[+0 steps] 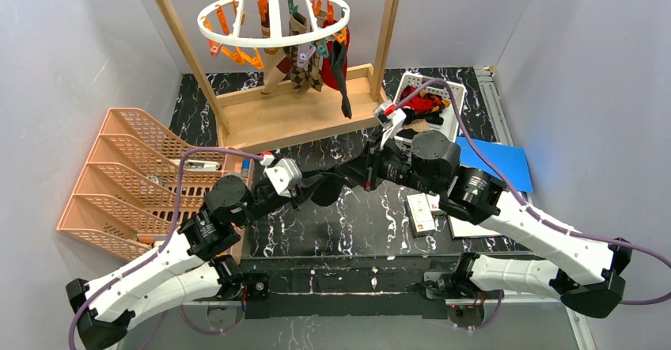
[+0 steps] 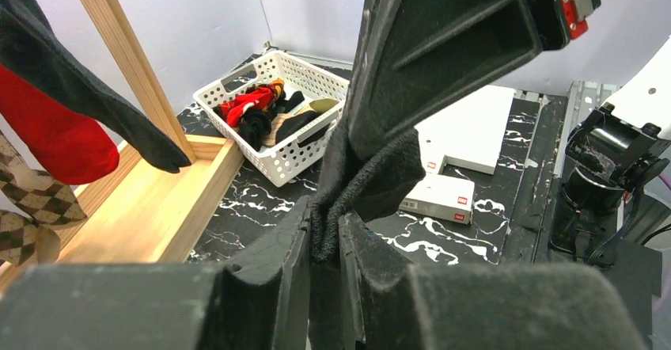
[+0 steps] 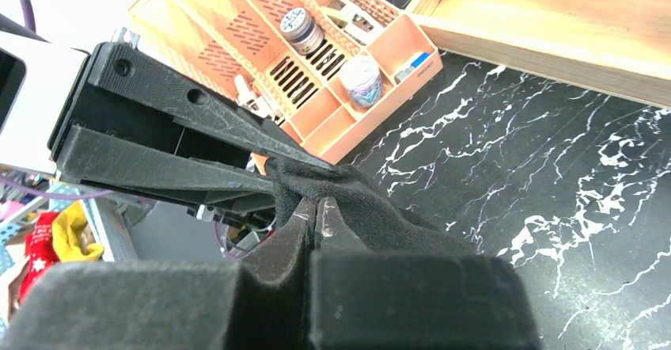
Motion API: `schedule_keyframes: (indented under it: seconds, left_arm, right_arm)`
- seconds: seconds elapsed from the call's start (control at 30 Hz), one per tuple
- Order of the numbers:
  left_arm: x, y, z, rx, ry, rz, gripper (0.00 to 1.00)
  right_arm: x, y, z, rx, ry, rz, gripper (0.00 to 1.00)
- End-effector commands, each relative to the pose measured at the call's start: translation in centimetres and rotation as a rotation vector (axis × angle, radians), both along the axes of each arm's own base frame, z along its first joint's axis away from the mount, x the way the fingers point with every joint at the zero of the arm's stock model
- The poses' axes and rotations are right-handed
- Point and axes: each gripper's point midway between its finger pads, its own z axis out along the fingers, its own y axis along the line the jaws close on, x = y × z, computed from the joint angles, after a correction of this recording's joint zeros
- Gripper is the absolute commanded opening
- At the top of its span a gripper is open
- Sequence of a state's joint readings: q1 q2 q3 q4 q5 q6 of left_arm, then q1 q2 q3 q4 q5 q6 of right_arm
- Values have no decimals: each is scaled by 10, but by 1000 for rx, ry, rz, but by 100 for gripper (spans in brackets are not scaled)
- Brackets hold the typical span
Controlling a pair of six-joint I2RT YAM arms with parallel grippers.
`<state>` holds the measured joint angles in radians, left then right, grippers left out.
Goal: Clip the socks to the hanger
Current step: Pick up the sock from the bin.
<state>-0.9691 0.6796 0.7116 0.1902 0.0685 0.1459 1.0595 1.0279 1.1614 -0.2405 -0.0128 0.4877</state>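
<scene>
A black sock [image 2: 372,172] is held between my two grippers above the middle of the table. In the left wrist view my left gripper [image 2: 324,235] is shut on its upper part. My right gripper [image 3: 316,211] pinches the sock too [image 3: 360,199], with the left gripper's fingers [image 3: 182,164] right against it. From above, the left gripper [image 1: 326,185] and the right gripper [image 1: 358,176] meet tip to tip. The white ring hanger [image 1: 273,42] hangs at the back with argyle [image 1: 301,66], black [image 1: 342,81] and red socks clipped to it. More socks [image 1: 423,104] lie in the white basket [image 2: 294,161].
The wooden frame [image 1: 301,116] that carries the hanger stands behind the grippers. An orange tiered organiser [image 1: 126,176] fills the left side. A small white box [image 1: 421,211] and a blue sheet [image 1: 494,161] lie on the right. Grey walls enclose the table.
</scene>
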Motion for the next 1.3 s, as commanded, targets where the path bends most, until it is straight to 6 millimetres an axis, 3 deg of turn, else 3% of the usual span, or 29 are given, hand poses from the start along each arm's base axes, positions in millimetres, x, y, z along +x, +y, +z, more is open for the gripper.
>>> schedule_keyframes:
  seconds: [0.0,0.2,0.43,0.57,0.6,0.73,0.8,1.27]
  left_arm:
    - [-4,6,17,-29,-8,3,15]
    - [-5,11,18,-33,-10,15,15]
    - [-7,8,19,-31,-10,-1,0]
    - [-6,6,22,-33,-11,-4,0]
    - [-5,5,21,-31,-11,-4,4]
    - [-5,7,21,-29,-11,3,44]
    - [-5,7,19,-26,-11,2,53]
    - [5,3,13,6,-22,33,57]
  right_arm:
    - [16,-14,16,55,-18,-125,1]
    - [21,-20,15,45,-2,-176,1]
    - [18,-17,12,37,13,-156,1]
    - [16,-15,11,30,20,-137,1]
    - [15,-16,12,34,19,-135,1]
    - [14,-15,15,43,17,-127,1]
    - [13,-15,16,45,16,-126,1]
    - [6,-8,19,57,8,-70,1]
